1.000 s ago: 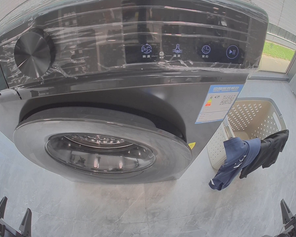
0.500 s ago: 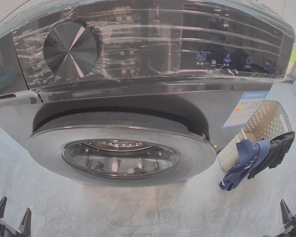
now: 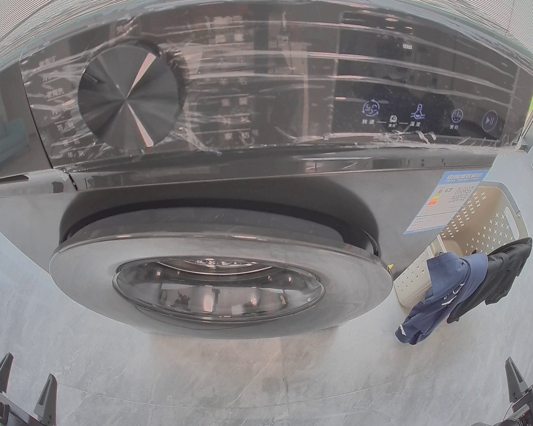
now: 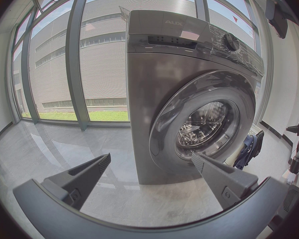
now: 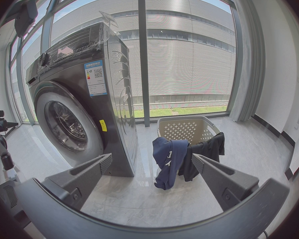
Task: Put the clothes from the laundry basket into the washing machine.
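While the head camera has swung over the past second, the left gripper and right gripper hang low over the near floor, wide open and empty. Beyond them the washing machine has its door shut and now nearer mid-view. At its right corner, a blue top and a black garment drape over the laundry basket rim.

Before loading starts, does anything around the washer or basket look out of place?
The blue garment and black garment hang over the laundry basket rim rather than lying inside; plastic film covers the control panel.
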